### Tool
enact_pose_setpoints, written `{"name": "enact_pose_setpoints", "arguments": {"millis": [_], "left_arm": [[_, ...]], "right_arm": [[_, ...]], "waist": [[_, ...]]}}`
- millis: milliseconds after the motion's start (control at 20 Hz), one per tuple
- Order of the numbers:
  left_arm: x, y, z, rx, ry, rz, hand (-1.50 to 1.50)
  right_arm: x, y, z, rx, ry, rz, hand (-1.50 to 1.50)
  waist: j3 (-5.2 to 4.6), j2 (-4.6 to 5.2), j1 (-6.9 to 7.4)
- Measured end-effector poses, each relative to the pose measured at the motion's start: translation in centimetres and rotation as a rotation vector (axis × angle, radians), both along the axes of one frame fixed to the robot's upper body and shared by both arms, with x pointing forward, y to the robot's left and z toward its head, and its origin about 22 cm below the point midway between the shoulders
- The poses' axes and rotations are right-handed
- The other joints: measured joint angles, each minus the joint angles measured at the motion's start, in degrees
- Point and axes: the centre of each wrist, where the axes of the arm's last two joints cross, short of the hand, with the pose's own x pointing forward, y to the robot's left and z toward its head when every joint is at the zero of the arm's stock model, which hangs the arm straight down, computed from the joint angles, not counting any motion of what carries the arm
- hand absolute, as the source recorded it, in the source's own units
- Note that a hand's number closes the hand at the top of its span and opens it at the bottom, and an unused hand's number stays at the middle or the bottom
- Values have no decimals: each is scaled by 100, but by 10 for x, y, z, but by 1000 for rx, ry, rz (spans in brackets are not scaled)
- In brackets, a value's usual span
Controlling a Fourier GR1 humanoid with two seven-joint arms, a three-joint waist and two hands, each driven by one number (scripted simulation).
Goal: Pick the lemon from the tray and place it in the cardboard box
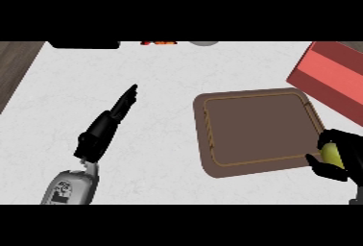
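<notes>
Right hand [339,158] curls around the lemon [330,153] at four o'clock; swinging carelessly toward the red box [333,72] at two o'clock could bump its wall.

From my station the head view reads evenly and brightly lit. The white counter [170,72] shows no hot spots and no glare; its faint marbling stays legible across the whole surface. I see no cast shadows under the left hand [106,127] or beside the brown tray [259,127], so I cannot tell where the light comes from. The tray's recessed floor is uniformly toned, with only a thin lighter line along its inner rim. The black hands give almost no surface detail, merging into flat dark shapes. Straight edges, such as the red box [333,72], stay straight toward the frame borders; I note no bending there.
</notes>
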Motion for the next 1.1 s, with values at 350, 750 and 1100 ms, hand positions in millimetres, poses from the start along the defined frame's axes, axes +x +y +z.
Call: {"name": "enact_pose_setpoints", "arguments": {"millis": [350, 750, 1100], "left_arm": [[-1, 6, 6, 2, 4, 14, 0], [1, 5, 5, 0, 6, 17, 0], [5, 11, 2, 1, 2, 12, 0]], "right_arm": [[2, 20, 72, -39, -122, -41, 150], [-27, 42, 156, 52, -302, -40, 150], [-36, 31, 200, 119, -376, -141, 150]], "waist": [[10, -21, -79], [12, -29, -109], [13, -17, -82]]}}
